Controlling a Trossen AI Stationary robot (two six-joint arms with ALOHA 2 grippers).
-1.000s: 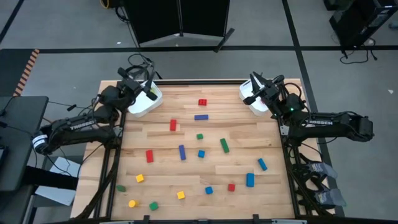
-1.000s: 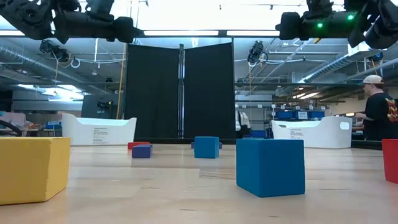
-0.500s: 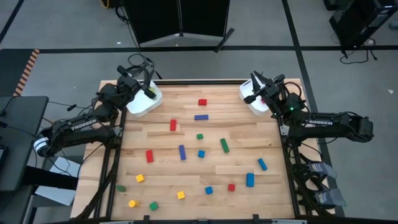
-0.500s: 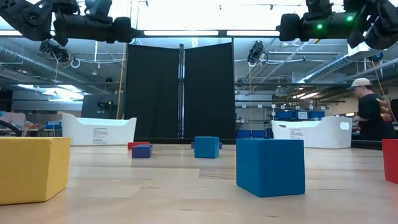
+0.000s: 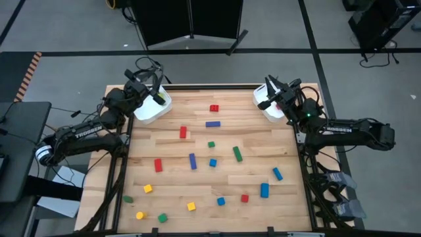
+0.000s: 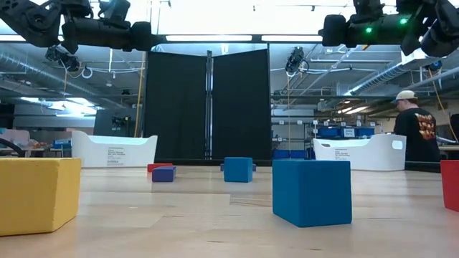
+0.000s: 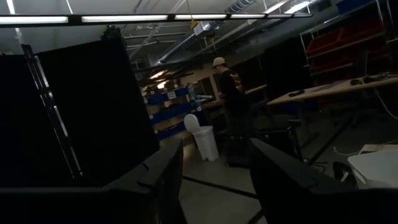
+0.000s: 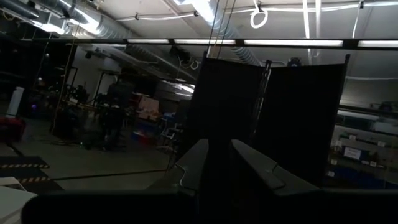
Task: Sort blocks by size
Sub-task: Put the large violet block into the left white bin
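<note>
Blocks (image 5: 212, 124) lie scattered, bars variously angled; left pincer (image 5: 146, 84) and right pincer (image 5: 271, 91) gape empty.

Two white bins (image 5: 152, 107) (image 5: 266, 104) on wooden table (image 5: 171, 158)

White lettering reading TROSSEN runs along the left arm (image 5: 83, 133) and the right arm (image 5: 337, 130); nothing else is legible.

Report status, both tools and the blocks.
Left tool open over left bin. Right tool open over right bin. Blocks scattered, untouched. Nothing obstructing.
</note>
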